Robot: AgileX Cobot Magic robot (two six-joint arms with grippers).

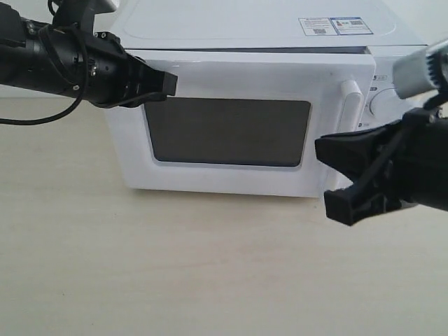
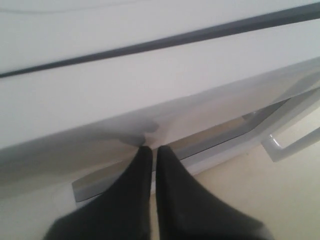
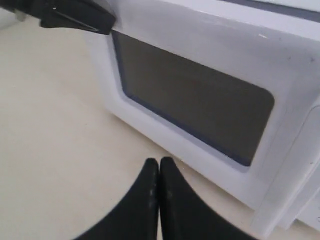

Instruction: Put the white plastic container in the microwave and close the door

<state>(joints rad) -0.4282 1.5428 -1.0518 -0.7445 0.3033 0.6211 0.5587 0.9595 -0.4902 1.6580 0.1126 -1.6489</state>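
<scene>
The white microwave stands at the back of the table. Its door with the dark window is slightly ajar, and a dark gap shows along its top edge. The vertical bar handle is on the door's right side. My left gripper is shut, with its tips touching the door's upper left corner. My right gripper is also shut and empty, hovering in front of the door's lower right. The white plastic container is hidden from every view.
A round white knob sits on the panel right of the door, partly behind my right arm. Stickers lie on the microwave's top. Pale wooden table stretches in front of the microwave.
</scene>
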